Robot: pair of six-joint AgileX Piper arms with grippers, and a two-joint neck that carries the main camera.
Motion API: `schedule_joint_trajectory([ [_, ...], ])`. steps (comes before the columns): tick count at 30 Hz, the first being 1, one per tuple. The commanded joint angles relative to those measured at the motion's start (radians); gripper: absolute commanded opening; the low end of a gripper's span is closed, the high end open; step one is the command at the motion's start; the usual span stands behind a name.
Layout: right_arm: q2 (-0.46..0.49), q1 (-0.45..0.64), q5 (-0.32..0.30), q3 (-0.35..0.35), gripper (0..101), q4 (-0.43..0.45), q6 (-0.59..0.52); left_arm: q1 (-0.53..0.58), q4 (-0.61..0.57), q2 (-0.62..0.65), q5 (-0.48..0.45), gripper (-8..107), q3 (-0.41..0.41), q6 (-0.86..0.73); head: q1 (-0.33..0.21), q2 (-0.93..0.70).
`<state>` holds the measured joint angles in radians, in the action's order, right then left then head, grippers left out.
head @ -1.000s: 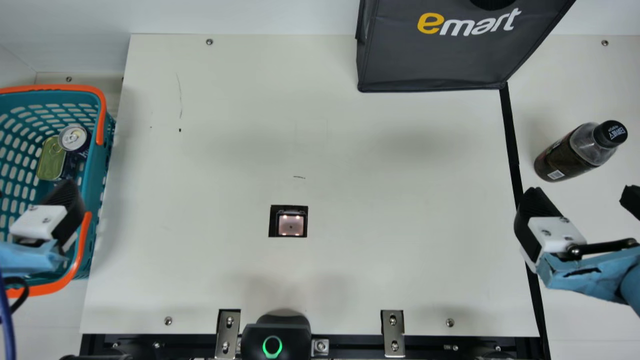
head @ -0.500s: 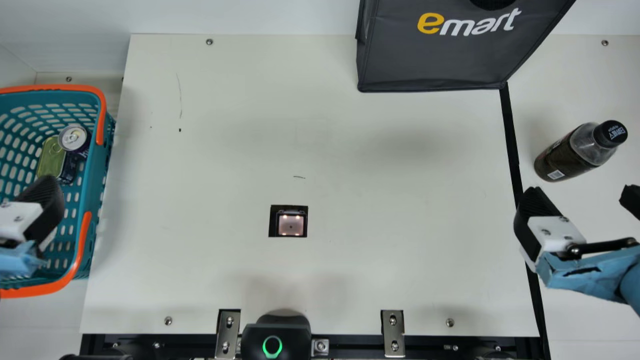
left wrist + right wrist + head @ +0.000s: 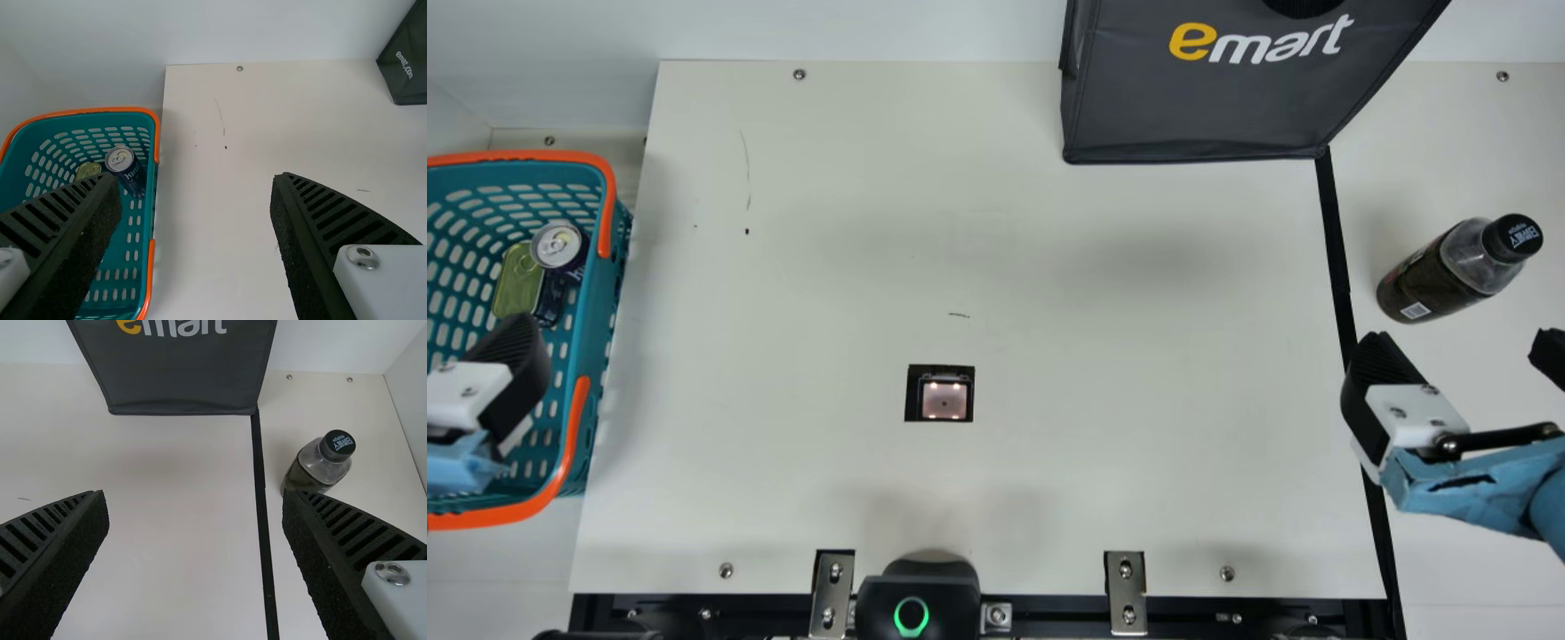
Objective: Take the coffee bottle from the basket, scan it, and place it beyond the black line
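Coffee bottle [image 3: 1449, 276], unmoved, at 3 o'clock from the black line [image 3: 1336, 240]. Left gripper [image 3: 511, 356], seen against the basket [image 3: 596, 302], shifted slightly toward 3 o'clock since the preceding frame; right gripper [image 3: 1463, 342] unchanged. Each: released, fingers apart.

1. My main view looks from the neck steeply down, far enough back to span the board [image 3: 1049, 462], from the basket [image 3: 600, 284] to the bottle [image 3: 1440, 276].
2. My left wrist view slants down toward the back wall [image 3: 267, 27] – my left fingers [image 3: 87, 227] loom close – and shares the basket and a can [image 3: 127, 170] with the main view.
3. My right wrist view faces that wall too, past my near right fingers [image 3: 327, 567]; it shares the bottle and black line [image 3: 261, 480] with the main view.
4. All three catch the dark bag [image 3: 1200, 107] – the left wrist view just part.
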<state>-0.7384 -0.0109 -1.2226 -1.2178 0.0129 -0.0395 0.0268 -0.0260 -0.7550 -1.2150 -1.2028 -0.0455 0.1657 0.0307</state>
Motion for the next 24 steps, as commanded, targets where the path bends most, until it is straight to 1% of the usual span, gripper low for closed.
schedule_joint_trajectory([
  [1, 0.000, 0.000, 0.000, 0.000, 91, 0.000, 0.000, 0.000, 0.000, 0.000, 0.000, 90, 0.000, 0.000, -0.027, -0.003],
  [6, 0.000, 0.000, 0.000, 0.000, 91, 0.000, 0.000, 0.000, 0.000, 0.000, 0.000, 90, 0.000, 0.000, -0.027, -0.003],
  [9, 0.000, 0.000, 0.000, 0.000, 91, 0.000, 0.000, 0.000, 0.000, 0.000, 0.000, 70, 0.000, 0.000, -0.027, -0.003],
  [15, 0.000, 0.000, 0.000, 0.000, 91, 0.000, 0.000, 0.002, 0.002, -0.001, 0.001, 90, 0.000, 0.002, -0.027, -0.003],
  [24, 0.000, 0.000, 0.000, 0.000, 91, 0.000, 0.000, 0.003, 0.010, 0.000, 0.002, 90, 0.000, 0.006, -0.027, -0.003],
])
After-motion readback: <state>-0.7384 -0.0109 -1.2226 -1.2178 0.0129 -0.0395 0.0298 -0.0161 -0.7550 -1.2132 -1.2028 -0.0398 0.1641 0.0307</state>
